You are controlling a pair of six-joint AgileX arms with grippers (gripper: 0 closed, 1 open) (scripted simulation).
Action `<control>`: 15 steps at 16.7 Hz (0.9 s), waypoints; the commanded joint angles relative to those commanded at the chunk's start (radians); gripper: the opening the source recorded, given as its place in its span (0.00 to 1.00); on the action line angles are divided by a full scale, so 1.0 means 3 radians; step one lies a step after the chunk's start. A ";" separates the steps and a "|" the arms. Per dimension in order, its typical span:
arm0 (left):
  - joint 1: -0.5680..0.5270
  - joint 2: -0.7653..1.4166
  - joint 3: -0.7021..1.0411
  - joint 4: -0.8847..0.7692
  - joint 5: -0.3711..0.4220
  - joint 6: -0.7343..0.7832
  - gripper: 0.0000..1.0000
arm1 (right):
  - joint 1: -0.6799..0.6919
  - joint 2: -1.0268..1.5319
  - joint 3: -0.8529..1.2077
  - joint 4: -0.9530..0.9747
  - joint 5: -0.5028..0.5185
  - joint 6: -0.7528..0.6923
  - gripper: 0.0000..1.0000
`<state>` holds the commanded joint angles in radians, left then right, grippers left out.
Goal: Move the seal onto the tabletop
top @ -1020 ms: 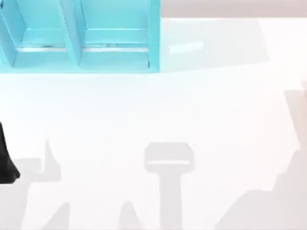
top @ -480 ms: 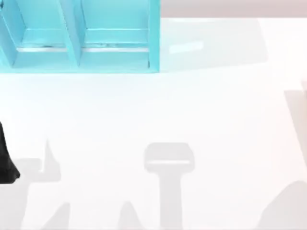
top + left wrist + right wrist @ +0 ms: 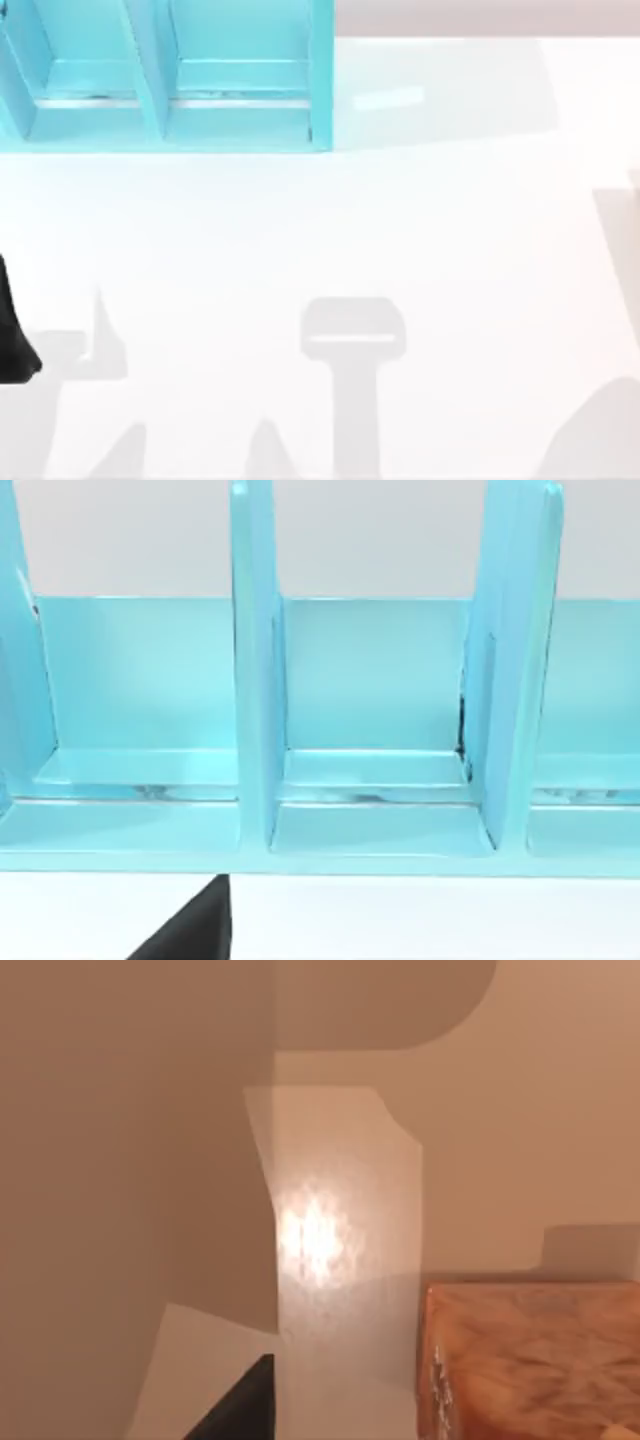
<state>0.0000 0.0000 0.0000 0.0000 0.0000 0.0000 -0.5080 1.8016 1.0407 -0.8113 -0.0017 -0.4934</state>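
Observation:
An orange-amber marbled block [image 3: 530, 1360] fills the corner of the right wrist view; it looks like the seal's lower part, and its bottom and right side are cut off by the frame. It is close to my right gripper, whose one black finger [image 3: 240, 1405] pokes in beside it; I cannot tell whether they touch. The white tabletop [image 3: 400, 230] spreads across the top view. My left arm [image 3: 15, 340] is parked at the table's left edge, and one of its black fingers [image 3: 195, 930] points toward the shelf.
A turquoise shelf unit [image 3: 240, 120] with upright dividers stands at the back left of the table. The left wrist view looks into its compartments [image 3: 375, 700]. Arm shadows lie along the table's front and right side.
The shadow at the tabletop's front right has shrunk toward the right edge. The left arm has not moved.

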 joint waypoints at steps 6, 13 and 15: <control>0.0000 0.0000 0.0000 0.0000 0.0000 0.0000 1.00 | 0.0000 0.0000 0.0000 0.0000 0.0000 0.0000 0.25; 0.0000 0.0000 0.0000 0.0000 0.0000 0.0000 1.00 | 0.0000 0.0000 0.0000 0.0000 0.0000 0.0000 0.00; 0.0000 0.0000 0.0000 0.0000 0.0000 0.0000 1.00 | 0.0000 0.0000 0.0000 0.0000 0.0000 0.0000 0.00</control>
<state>0.0000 0.0000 0.0000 0.0000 0.0000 0.0000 -0.5080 1.8016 1.0407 -0.8113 -0.0017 -0.4934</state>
